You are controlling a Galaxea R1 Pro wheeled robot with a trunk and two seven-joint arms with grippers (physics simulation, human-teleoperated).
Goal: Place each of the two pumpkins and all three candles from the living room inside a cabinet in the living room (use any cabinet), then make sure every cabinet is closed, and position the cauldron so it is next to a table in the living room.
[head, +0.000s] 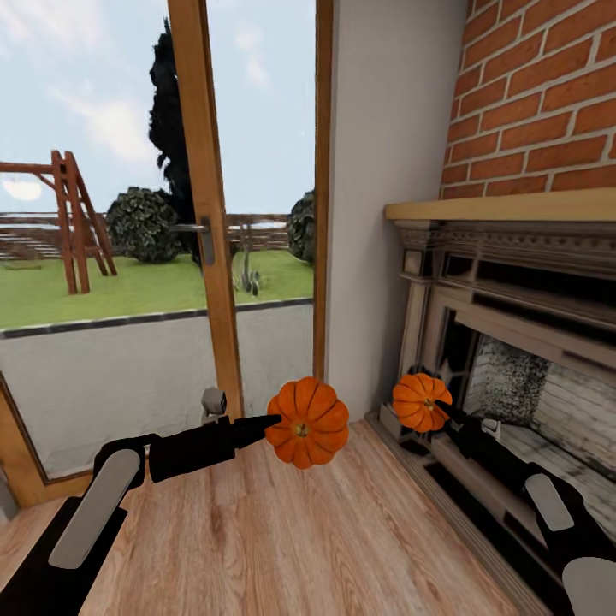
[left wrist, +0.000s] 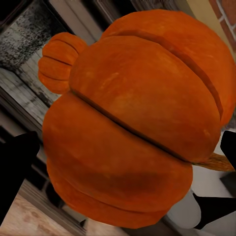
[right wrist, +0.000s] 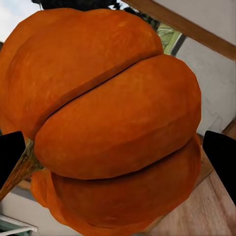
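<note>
Left gripper [head: 275, 421]: closed around the larger pumpkin [head: 307, 423], held in the air above the plank floor [head: 282, 530], stem end facing the head camera. In the left wrist view this pumpkin [left wrist: 132, 123] sits between the dark fingers [left wrist: 17, 162], with the other pumpkin [left wrist: 59, 61] visible beyond it.

Right gripper [head: 441, 411]: closed around the smaller pumpkin [head: 420, 401], held in front of the fireplace surround [head: 479, 282], well apart from the left one. Right wrist view: pumpkin [right wrist: 108, 118] clamped between two black fingertips [right wrist: 222, 155], brown stem [right wrist: 19, 169] pointing sideways next to one finger.

Both arms extend forward from the lower corners of the head view, black with grey panels.

Surroundings: red brick chimney breast [head: 539, 94] above a tan mantel shelf [head: 505, 205]; firebox opening below. Between the grippers, a plain grey wall section [head: 385, 188]. Behind the left arm, a wood-framed glazed door [head: 205, 222] with metal lever handle [head: 201, 235]; outside, lawn, shrubs, a wooden frame structure [head: 73, 214].
</note>
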